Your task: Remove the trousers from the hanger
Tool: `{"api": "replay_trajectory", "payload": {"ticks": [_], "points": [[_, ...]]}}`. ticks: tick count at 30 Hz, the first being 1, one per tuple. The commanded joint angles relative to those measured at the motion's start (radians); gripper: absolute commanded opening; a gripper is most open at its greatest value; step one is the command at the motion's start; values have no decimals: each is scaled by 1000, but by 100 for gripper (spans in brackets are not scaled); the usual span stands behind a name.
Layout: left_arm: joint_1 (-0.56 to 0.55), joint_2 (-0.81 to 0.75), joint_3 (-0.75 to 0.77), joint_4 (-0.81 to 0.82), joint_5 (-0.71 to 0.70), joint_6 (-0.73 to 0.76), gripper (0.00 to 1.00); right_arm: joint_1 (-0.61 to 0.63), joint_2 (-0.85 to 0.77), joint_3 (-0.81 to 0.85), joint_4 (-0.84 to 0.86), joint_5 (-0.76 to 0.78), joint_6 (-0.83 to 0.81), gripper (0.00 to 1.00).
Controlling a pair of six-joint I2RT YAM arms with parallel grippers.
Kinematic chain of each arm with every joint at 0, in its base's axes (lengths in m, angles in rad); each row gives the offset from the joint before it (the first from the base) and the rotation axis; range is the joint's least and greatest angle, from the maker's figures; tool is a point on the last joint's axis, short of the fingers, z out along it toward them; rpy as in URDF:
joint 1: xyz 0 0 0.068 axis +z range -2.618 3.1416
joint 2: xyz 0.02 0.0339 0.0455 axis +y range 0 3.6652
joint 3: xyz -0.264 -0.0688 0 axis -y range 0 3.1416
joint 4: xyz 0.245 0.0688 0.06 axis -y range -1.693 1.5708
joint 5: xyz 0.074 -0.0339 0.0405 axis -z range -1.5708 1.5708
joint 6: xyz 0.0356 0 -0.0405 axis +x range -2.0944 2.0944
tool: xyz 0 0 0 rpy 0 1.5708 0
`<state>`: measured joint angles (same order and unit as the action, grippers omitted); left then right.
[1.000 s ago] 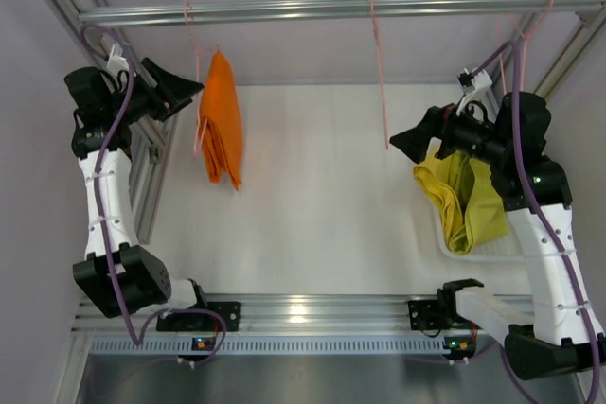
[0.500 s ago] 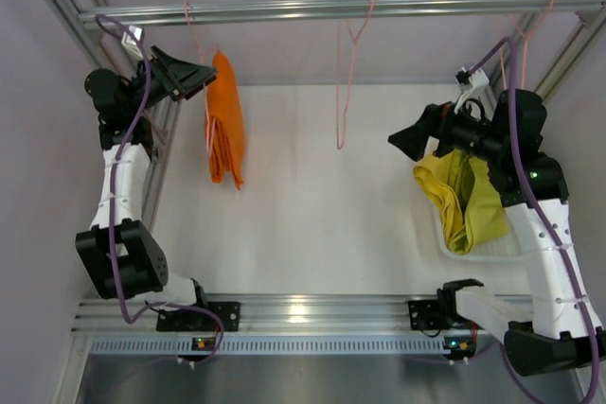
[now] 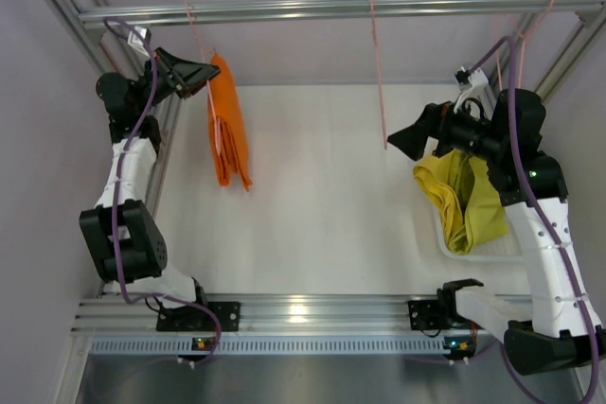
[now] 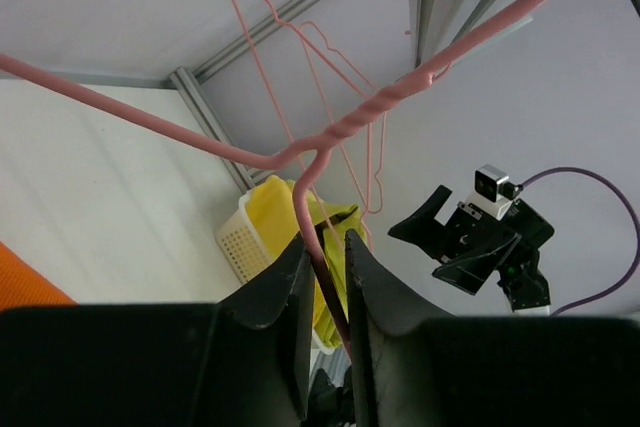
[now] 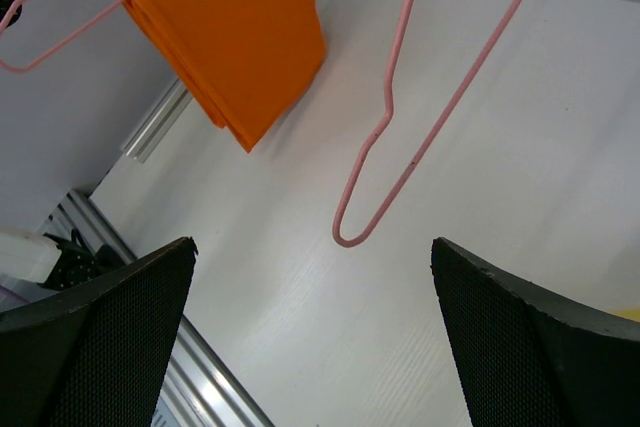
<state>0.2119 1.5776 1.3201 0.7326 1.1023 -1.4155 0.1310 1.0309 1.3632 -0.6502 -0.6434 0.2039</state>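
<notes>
Beside left fingers (image 3: 197, 72) on hanger (image 4: 380, 105), trousers (image 3: 230, 130)

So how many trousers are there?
3: bright orange cloth trousers hanging from the pink wire hanger on the left, and yellow trousers and yellow-green trousers heaped in the white plastic basket on the right. Others may hide underneath.

No legible writing

No word, number, brand or sign can be read in any view — nothing is sharp or large enough.

Orange trousers (image 3: 229, 130) hang on pink hanger (image 4: 380, 107); yellow trousers (image 3: 445, 191) and yellow-green trousers (image 3: 488, 210) lie in a basket (image 3: 473, 253).
</notes>
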Motion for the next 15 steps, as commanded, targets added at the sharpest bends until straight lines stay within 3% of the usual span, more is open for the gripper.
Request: {"api": "replay_trajectory", "payload": {"ticks": [1,6,15], "points": [[-14,7,27,139,-28,-40,18,9,3,27,37,-15,-3,100],[-37,-8,89,120,-47,-46,0,9,-12,14,47,-24,0,100],[-106,-106,258,-71,-117,61,0,9,-31,8,61,-45,-9,99]]}}
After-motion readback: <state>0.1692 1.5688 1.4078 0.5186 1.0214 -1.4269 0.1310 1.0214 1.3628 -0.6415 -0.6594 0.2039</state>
